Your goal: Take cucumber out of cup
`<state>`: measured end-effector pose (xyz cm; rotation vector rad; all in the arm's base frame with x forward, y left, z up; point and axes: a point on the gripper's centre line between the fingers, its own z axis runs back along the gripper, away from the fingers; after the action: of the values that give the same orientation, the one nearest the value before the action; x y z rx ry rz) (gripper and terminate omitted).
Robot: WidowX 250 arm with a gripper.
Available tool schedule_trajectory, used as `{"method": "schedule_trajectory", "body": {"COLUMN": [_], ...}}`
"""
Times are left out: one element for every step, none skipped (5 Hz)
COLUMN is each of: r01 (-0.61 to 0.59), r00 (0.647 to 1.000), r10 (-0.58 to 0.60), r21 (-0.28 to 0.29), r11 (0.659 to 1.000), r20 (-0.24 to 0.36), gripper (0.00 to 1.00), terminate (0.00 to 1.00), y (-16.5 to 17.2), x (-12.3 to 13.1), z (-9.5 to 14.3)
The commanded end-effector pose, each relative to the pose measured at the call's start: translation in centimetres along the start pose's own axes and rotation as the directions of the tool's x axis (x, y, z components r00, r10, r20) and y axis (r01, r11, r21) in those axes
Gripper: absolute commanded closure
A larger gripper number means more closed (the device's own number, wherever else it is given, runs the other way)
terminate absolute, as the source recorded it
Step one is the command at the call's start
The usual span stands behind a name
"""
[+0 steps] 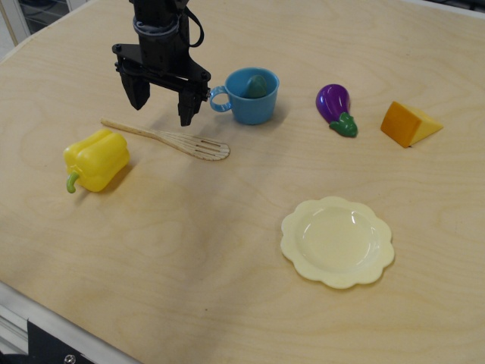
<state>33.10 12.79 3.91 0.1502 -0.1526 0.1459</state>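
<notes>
A light blue cup (251, 105) with a plain blue handle stands upright on the wooden table at the upper middle. The dark teal-green cucumber (258, 86) sits inside it, its rounded end showing above the rim. My black gripper (162, 105) hangs to the left of the cup, beside the handle, with its two fingers spread wide apart and nothing between them. Its fingertips hover just above the table, over the handle end of a wooden spatula.
A wooden slotted spatula (170, 139) lies below the gripper. A yellow pepper (96, 159) lies at the left. A purple eggplant (335, 107) and an orange cheese wedge (409, 123) lie right of the cup. A pale yellow scalloped plate (337, 241) sits at the lower right.
</notes>
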Motion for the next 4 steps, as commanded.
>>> {"method": "schedule_trajectory", "body": {"r01": [0.000, 0.004, -0.004, -0.013], "r00": [1.000, 0.999, 0.995, 0.994], "r10": [0.000, -0.004, 0.003, 0.015], "r21": [0.000, 0.009, 0.014, -0.013], "r11": [1.000, 1.000, 1.000, 1.000], "r20": [0.000, 0.049, 0.096, 0.113], "gripper": [0.00, 0.00, 0.00, 0.00], "terminate": [0.00, 0.00, 0.00, 0.00], "y": [0.0, 0.5, 0.2, -0.7], "x": [0.0, 1.3, 2.5, 3.4], "z": [0.0, 2.1, 4.3, 5.6]}}
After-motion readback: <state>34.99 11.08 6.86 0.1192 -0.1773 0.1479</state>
